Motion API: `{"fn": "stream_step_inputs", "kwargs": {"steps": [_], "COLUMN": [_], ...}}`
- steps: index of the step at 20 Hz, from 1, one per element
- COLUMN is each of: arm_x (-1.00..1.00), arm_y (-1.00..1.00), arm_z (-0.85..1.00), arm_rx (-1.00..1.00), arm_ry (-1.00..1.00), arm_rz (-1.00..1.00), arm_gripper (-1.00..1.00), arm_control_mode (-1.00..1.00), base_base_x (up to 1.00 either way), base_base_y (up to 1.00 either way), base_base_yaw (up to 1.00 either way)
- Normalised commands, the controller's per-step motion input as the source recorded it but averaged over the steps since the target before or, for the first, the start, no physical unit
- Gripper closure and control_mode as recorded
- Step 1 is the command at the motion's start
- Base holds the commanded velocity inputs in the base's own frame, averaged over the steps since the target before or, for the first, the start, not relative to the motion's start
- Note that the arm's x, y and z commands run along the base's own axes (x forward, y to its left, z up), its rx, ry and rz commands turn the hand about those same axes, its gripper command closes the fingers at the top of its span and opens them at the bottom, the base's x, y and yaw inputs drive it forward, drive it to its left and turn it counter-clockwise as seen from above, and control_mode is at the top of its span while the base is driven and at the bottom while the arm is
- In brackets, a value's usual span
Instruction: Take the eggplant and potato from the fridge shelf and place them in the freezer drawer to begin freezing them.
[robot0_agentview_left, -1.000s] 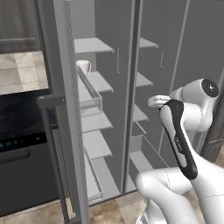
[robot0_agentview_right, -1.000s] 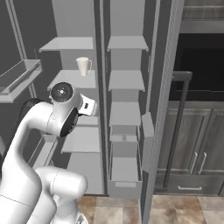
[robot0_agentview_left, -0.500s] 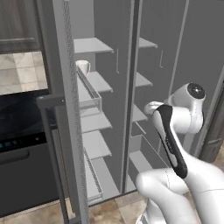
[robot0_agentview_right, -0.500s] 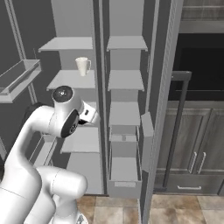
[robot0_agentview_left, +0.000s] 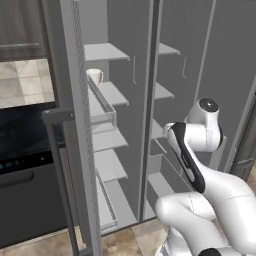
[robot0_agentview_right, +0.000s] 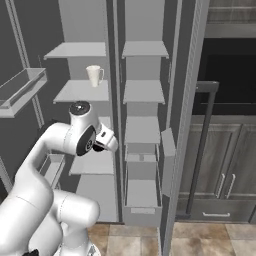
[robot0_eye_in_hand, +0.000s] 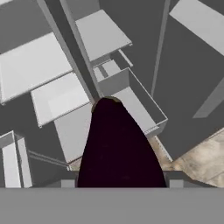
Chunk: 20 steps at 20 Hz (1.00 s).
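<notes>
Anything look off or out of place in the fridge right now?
Nothing stands out. The eggplant is clamped in the tool, above the open freezer drawer. The white cup stands upright on its shelf; nothing spilled or askew.

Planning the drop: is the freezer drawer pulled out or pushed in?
Pulled out. The freezer drawer juts forward of the shelves above, its inside exposed.
</notes>
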Motion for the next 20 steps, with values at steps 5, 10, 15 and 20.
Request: {"fn": "stream_step_inputs", "kwargs": {"steps": [5,10,15,20], "arm_x": [0.05,0.1,0.14,0.13], "arm_y": [-0.2,-0.24,-0.23,-0.21], "arm_z": [-0.5,-0.34,-0.32,-0.29], "arm_rx": [0.0,0.0,0.0,0.0], "arm_ry": [0.15,0.17,0.16,0.14], "arm_rz": [-0.03,0.0,0.0,0.0], "arm_gripper": [1.0,1.0,1.0,1.0], "arm_control_mode": [-1.0,-1.0,-1.0,-1.0], "base_base_x": [0.0,0.0,0.0,0.0], "base_base_y": [0.0,0.0,0.0,0.0], "base_base_yaw": [0.0,0.0,0.0,0.0]}}
